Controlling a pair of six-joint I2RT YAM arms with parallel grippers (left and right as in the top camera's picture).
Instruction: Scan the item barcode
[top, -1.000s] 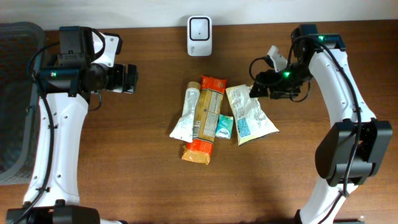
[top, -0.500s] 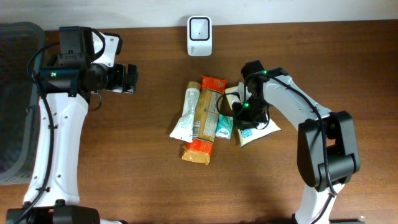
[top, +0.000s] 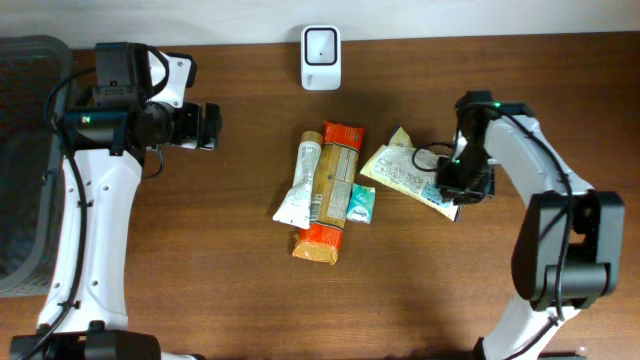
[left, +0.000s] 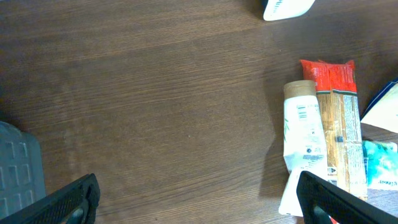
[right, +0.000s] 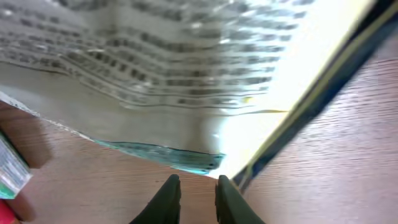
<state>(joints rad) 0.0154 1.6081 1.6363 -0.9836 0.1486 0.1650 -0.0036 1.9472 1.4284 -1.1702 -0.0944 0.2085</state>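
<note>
Up close, the two dark fingers of the right gripper are drawn nearly together. The teal-edged seam of the white pouch is pinched at their tips. Printed text covers the pouch face that fills the right wrist view, and a dark stripe runs along its bright edge.

From overhead, that gripper grips the pouch at the corner farthest from the scanner. The pouch lies below and to the right of the scanner, skewed, with its opposite corner pointing back up toward it. Whether the pouch rests on the table or is raised off it, I cannot tell.

The left gripper has its fingers spread wide apart, with only bare wood showing between them. It hangs to the left of the scanner and a little lower, well apart from it.

Directly below the scanner lies a small cluster of goods. A white tube lies just beside a tan packet. The tan packet has orange-red ends. A teal sachet touches the tan packet's right side, near the pouch. Far to the left of the scanner, a grey bin stands at the table's edge.
</note>
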